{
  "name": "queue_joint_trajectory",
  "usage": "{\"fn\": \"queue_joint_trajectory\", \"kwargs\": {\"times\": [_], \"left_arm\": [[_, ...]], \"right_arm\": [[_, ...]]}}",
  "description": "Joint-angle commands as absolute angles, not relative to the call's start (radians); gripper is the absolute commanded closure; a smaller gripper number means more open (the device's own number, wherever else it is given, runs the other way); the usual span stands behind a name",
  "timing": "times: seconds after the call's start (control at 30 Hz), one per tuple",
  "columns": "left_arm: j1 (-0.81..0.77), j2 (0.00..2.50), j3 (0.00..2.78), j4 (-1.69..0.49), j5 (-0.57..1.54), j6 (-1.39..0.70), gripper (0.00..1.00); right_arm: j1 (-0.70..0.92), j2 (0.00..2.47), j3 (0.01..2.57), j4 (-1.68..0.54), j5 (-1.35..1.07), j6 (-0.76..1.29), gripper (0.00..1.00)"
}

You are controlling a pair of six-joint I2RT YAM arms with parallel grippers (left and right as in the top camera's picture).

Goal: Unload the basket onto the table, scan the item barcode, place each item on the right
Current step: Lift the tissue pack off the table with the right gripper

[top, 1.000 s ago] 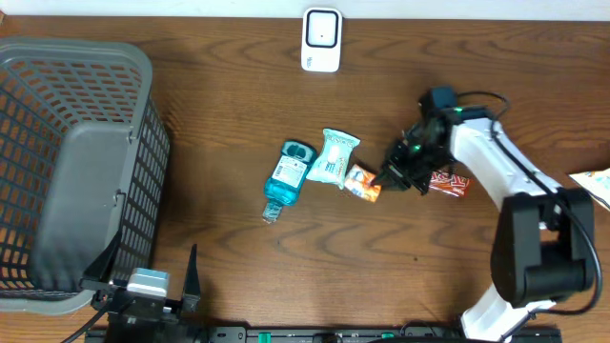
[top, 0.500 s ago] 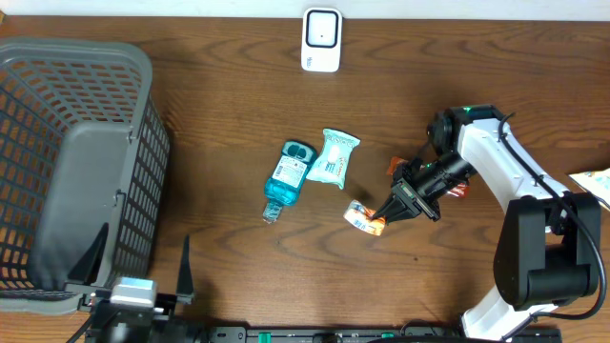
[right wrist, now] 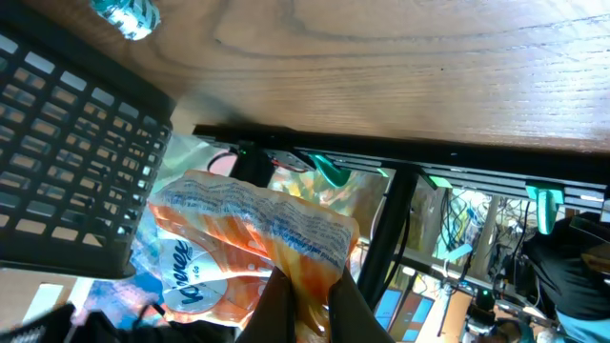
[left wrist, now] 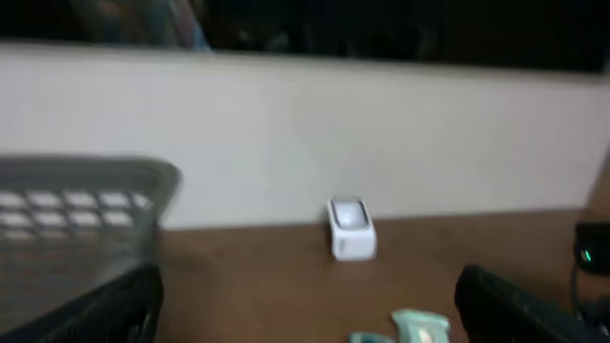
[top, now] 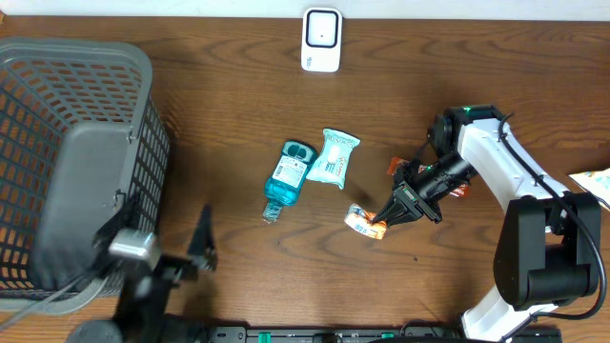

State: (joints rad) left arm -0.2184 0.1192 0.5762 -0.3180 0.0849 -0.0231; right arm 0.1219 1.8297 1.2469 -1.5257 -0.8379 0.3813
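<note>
Wooden table (top: 286,114): right gripper (top: 384,220) pinches orange packet (top: 361,220), its lettering legible only wrist-side; left gripper (left wrist: 307,310) wide.

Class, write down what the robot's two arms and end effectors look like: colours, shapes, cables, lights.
The right arm has white rounded shells, black joints, a green light and a black cable; the right end effector is black. The left arm, blurred, is dark, with a silvery block behind the black left end effector.

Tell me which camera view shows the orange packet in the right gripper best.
The right wrist view: the orange packet is large and close, pinched by the right gripper. Overhead shows it small; the left wrist view misses it.
</note>
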Motion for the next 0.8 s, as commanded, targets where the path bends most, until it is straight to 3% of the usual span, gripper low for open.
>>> {"fn": "queue_joint_trajectory", "kwargs": {"times": [0.0, 0.23, 0.43, 0.77], "left_arm": [[-0.222, 0.140, 0.508, -0.260, 0.141, -0.062, 0.02], [-0.222, 0.140, 0.436, -0.269, 0.142, -0.092, 0.02], [-0.222, 0.141, 0.401, -0.419, 0.142, -0.092, 0.02], [-0.222, 0.141, 0.285, -0.409, 0.107, -0.163, 0.02]], "right_arm": [[0.120, 1.818, 1.244, -1.529, -0.859, 0.365, 0.99], [0.120, 1.818, 1.244, -1.526, -0.836, 0.364, 0.99], [0.120, 1.818, 1.244, -1.515, -0.836, 0.365, 0.99], [0.126, 1.818, 1.244, -1.496, -0.836, 0.365, 0.99]]}}
